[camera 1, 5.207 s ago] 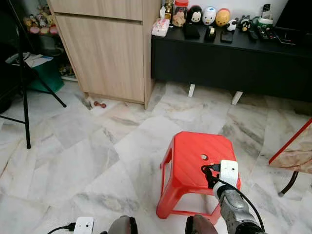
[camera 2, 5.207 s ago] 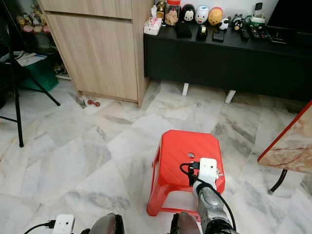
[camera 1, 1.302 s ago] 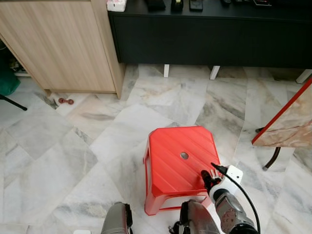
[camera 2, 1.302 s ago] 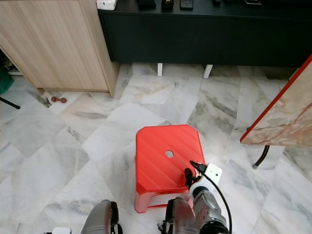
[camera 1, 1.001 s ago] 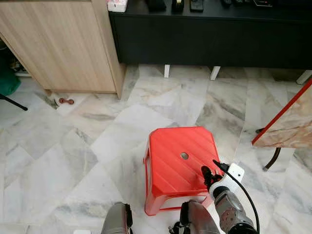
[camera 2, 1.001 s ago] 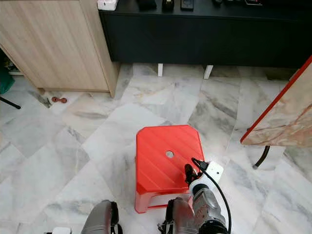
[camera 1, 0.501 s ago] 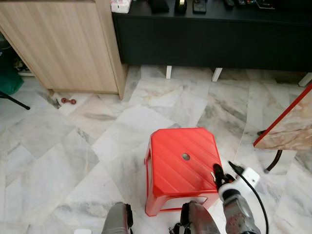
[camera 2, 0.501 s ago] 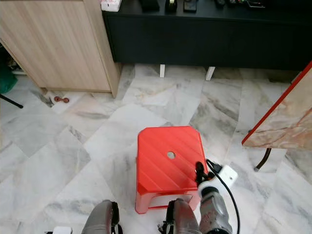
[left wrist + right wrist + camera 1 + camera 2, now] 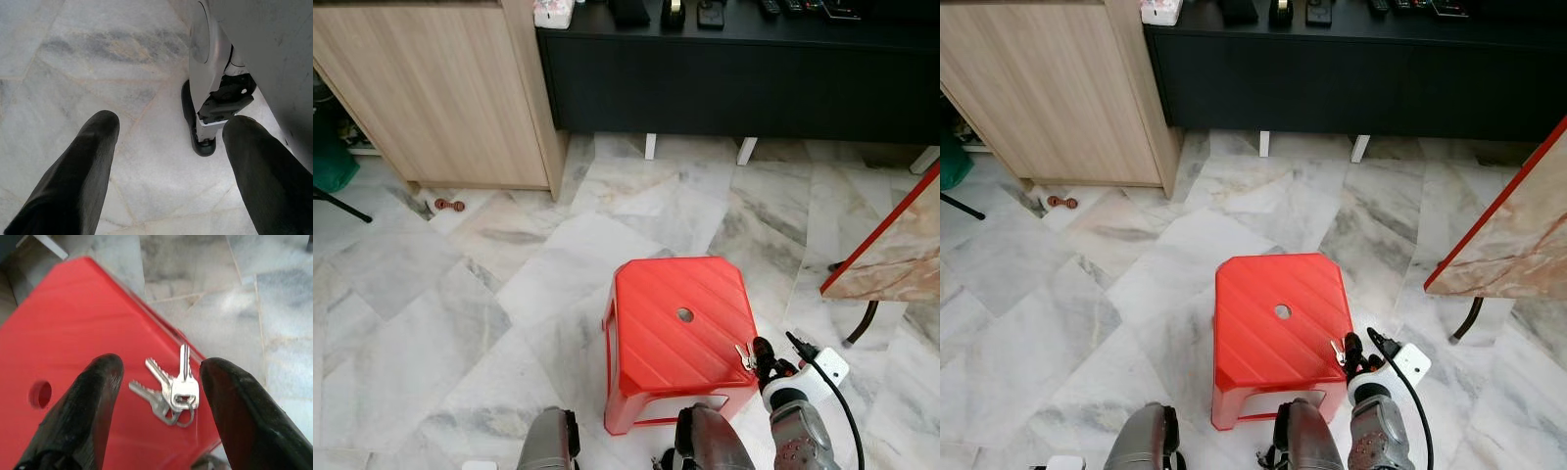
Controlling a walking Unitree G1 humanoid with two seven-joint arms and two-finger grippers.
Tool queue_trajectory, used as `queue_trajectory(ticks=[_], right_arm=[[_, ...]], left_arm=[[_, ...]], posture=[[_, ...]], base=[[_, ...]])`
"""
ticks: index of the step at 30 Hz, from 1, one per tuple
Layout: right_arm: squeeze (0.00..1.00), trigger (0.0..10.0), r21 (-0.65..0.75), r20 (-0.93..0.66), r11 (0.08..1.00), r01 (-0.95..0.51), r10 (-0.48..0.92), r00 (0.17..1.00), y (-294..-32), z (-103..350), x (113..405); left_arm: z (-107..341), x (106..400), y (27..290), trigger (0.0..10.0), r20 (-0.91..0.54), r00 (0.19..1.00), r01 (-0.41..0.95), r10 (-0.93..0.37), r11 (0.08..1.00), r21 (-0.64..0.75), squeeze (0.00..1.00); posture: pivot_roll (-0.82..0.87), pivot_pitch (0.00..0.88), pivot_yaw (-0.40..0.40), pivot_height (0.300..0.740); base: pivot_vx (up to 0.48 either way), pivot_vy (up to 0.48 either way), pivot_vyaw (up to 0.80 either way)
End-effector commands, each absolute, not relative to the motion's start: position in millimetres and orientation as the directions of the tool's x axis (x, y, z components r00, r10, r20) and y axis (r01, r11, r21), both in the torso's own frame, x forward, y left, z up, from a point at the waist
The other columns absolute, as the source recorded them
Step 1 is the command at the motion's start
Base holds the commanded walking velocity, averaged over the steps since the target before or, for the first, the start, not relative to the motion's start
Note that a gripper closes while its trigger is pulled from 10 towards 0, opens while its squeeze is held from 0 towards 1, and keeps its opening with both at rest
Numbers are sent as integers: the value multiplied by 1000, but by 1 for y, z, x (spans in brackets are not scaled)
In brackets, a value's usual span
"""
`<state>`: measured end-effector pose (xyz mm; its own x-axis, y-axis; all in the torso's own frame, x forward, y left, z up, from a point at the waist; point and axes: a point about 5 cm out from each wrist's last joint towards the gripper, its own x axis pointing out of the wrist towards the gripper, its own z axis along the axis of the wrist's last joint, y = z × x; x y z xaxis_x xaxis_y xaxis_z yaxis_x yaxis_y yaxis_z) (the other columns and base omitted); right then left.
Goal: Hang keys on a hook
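A small bunch of silver keys (image 9: 171,394) lies flat on the red plastic stool (image 9: 680,313), at its near right corner by the edge. In the left eye view the keys (image 9: 742,355) sit just left of my right gripper (image 9: 761,354). The right gripper (image 9: 161,367) is open and hovers over them, one black finger (image 9: 98,396) on either side, touching nothing. My left gripper (image 9: 171,122) is open, hangs low beside my own leg and points at the marble floor. I see no hook.
A light wooden cabinet (image 9: 450,88) stands at the back left and a black low console (image 9: 734,78) at the back. A red-edged marble tabletop (image 9: 891,245) juts in on the right. A small red object (image 9: 448,205) lies by the cabinet.
My right gripper has slid right along the stool's near edge to its right corner, and the keys now show beside it. The camera has come closer and tilted down since the oldest frames.
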<state>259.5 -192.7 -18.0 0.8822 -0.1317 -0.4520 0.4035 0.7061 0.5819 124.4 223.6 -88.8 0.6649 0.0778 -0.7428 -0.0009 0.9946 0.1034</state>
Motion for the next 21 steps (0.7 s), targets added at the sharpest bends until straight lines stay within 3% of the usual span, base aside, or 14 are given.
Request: queue_trajectory(ticks=[1,21], right_arm=[[0,10000,572,-494,697,433,-129,860,-194,-26,252],[0,10000,557,-526,678,479,-158,835,-200,-30,252]], left_arm=[[-97,111,213,10000,-789,613,50,35,995,83,0],[-97,111,213,10000,-788,614,43,39,996,83,0]], posture=[[100,175,-62,634],[100,181,-66,634]], base=[[0,0,0],[0,0,0]])
